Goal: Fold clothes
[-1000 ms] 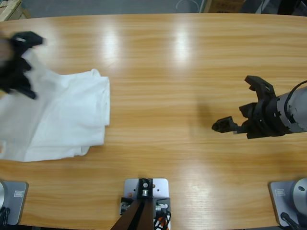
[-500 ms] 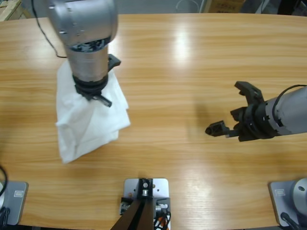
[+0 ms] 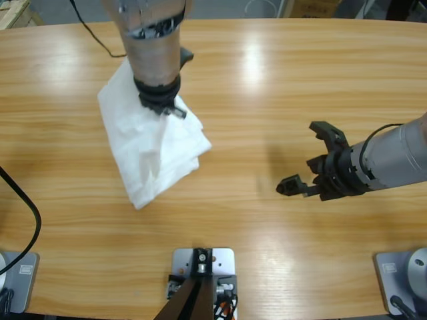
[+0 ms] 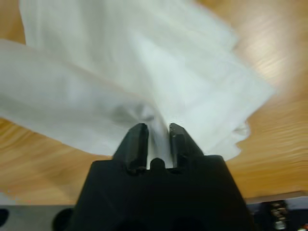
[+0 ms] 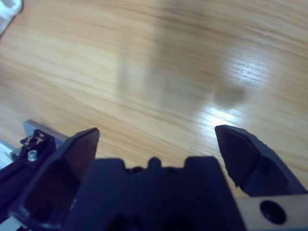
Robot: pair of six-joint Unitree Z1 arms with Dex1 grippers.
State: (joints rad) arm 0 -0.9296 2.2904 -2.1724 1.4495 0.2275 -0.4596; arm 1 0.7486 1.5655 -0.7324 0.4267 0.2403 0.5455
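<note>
Since the earlier frame, the left gripper (image 3: 162, 107) and its T-shirt (image 3: 157, 150) had shifted rightward along the table (image 3: 267, 87). Jaws clamped a bunched fold of one plain white, creased shirt, which draped onto the wood left of centre. One right gripper (image 3: 308, 162), jaws spread wide, hovered well apart.

The high view looks down on the table (image 3: 267, 87). The left wrist view sits close behind its jaws, filled by the shirt (image 4: 144, 72), which the high view shares. The right wrist view looks down at bare wood; a white scrap at its top-left corner is perhaps the shirt.
</note>
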